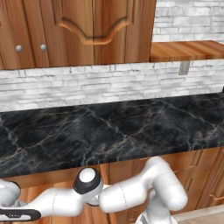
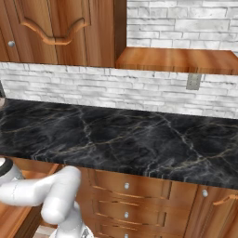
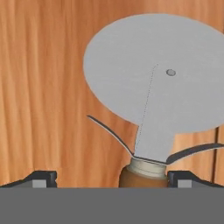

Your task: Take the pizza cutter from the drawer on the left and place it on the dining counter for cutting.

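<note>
Wooden drawer floor, pizza cutter handle cropped

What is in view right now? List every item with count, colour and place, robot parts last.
pizza cutter: one, silver-grey wheel with brown handle, lying flat on the drawer floor between the fingertips
drawer: one, brown wood, under the cutter
counter: one, black marble with pale veins, against the brick wall
wall: one, white brick, behind the counter
upper cabinets: brown wood, above the counter
shelf: one, brown wood, beside the cabinets
outlet: one, grey, on the wall
arm: one, white, reaching low left
gripper: one, dark tips, open around the handle
</note>
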{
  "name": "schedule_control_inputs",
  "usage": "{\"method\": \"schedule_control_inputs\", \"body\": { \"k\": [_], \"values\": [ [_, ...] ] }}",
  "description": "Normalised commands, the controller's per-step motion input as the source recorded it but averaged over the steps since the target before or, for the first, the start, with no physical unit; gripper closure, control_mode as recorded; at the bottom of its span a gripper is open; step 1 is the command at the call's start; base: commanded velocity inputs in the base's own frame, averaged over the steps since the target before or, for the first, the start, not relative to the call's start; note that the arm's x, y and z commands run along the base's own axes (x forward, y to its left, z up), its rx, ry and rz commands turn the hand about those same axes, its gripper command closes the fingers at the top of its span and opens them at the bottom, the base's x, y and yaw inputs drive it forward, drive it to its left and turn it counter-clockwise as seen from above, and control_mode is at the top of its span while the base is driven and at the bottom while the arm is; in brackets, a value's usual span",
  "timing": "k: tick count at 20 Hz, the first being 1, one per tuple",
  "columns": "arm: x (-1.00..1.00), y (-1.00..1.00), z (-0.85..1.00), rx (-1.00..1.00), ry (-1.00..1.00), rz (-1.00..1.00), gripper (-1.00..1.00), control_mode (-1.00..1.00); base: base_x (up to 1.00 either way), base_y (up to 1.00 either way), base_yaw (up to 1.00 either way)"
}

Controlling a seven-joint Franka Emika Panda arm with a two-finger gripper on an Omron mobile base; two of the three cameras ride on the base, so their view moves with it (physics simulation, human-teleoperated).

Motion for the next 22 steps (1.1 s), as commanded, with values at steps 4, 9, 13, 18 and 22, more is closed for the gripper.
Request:
{"method": "schedule_control_inputs", "body": {
  "k": [4,9,13,18,22],
  "values": [
    [0.0,0.0,-0.26,0.0,0.0,0.0,-1.0,-1.0,0.0,0.0,0.0],
    [0.0,0.0,-0.19,0.0,0.0,0.0,-1.0,-1.0,0.0,0.0,0.0],
    [-0.01,-0.03,0.0,0.0,0.0,0.0,-1.0,-1.0,0.0,0.0,0.0],
    [-0.08,-0.12,0.0,0.0,0.0,0.0,-1.0,-1.0,0.0,0.0,0.0],
    [-0.08,-0.09,0.0,0.0,0.0,0.0,-1.0,-1.0,0.0,0.0,0.0]
  ]
}}
